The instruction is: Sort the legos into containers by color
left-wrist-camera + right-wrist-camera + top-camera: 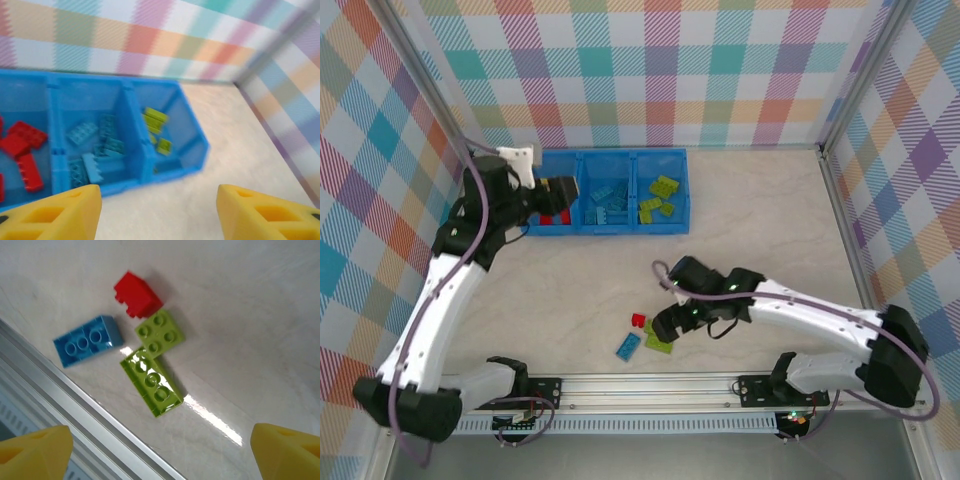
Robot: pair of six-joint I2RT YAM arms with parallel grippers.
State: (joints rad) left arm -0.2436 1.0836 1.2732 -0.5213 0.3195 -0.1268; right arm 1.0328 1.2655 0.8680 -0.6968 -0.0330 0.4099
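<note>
The blue tray [620,228] stands at the back left with three containers: red legos [22,145] in the left one, light blue legos [95,145] in the middle, lime green legos [156,125] on the right. My left gripper [563,192] hangs over the left compartment, open and empty [157,215]. Near the front edge lie a red brick [137,294], a blue brick [87,340], a square green brick [159,333] and a long green brick [151,381] turned underside up. My right gripper [667,325] hovers open just above them [160,455], holding nothing.
A metal rail [650,385] runs along the near edge, close to the loose bricks [90,415]. Plaid walls [650,70] enclose the table on the back and both sides. Bare tabletop [770,210] stretches to the right of the tray.
</note>
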